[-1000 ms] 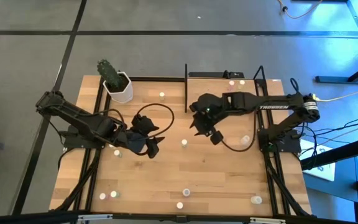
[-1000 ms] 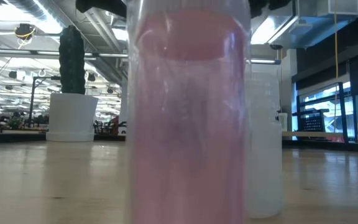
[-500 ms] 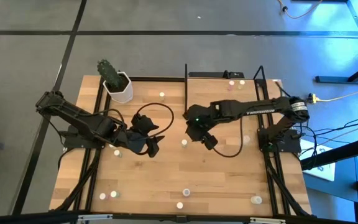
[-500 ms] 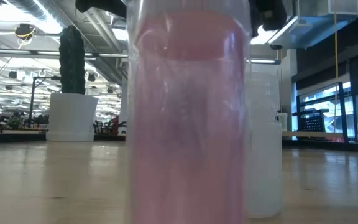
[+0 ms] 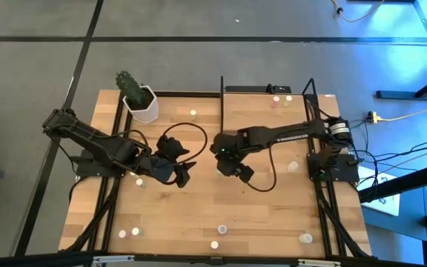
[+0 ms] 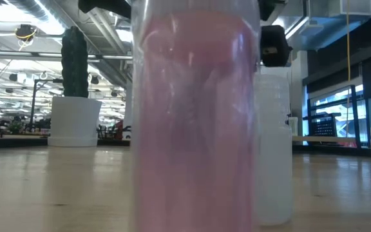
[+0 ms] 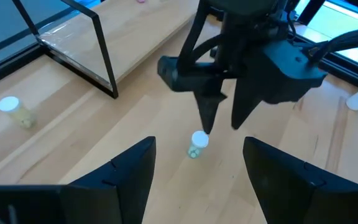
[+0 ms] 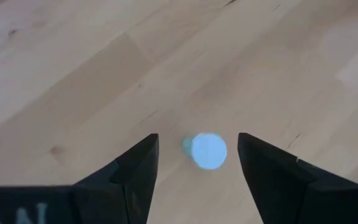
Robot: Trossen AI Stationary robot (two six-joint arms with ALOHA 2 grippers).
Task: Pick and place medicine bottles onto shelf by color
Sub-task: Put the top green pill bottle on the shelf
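A small bottle with a white cap (image 7: 197,144) stands upright on the wooden table near its middle. My right gripper (image 7: 222,123) hangs just above it, pointing steeply down and open. In the right wrist view the bottle (image 8: 207,151) shows between the two fingers, which do not touch it. My left gripper (image 5: 185,175) waits open a little to the table's left, facing the bottle. The shelf (image 5: 273,105), a light-wood board with black uprights, stands at the far right with two bottles (image 5: 276,99) on it. More bottles lie scattered about the table.
A white pot with a cactus (image 5: 141,102) stands at the far left corner. Loose bottles stand near the front edge (image 5: 222,230), at the far side (image 5: 193,113) and by the right arm's base (image 5: 293,167). A pink bottle (image 6: 195,116) fills the low view.
My right gripper has come down and toward the table's left and near side, from beside the shelf to just above the white-capped bottle, its wrist rolling a little. My left arm has kept still.
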